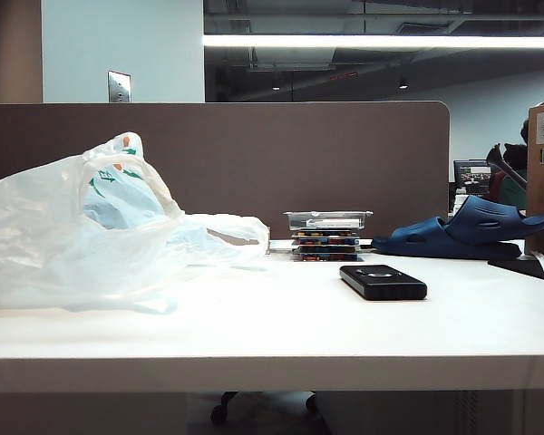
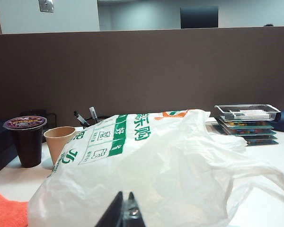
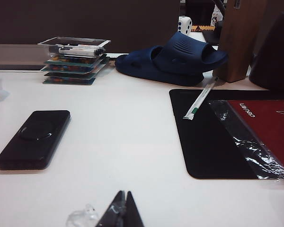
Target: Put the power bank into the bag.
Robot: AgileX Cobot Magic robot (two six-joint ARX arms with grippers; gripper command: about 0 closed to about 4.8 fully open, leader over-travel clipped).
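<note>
White table carries bag, power bank (flat), slippers.

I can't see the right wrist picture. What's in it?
A black power bank lies flat on a white table, with the shut right gripper apart from it. Behind are blue slippers and stacked cases.

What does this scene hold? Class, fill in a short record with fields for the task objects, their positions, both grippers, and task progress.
power bank: lies flat on the table, right of centre, outside the bag
bag: crumpled on the table's left side
left gripper: shut, empty, raised in front of the bag
right gripper: shut, empty, near side of the power bank
background: stack of clear cases, blue slippers
progress: not started
</note>
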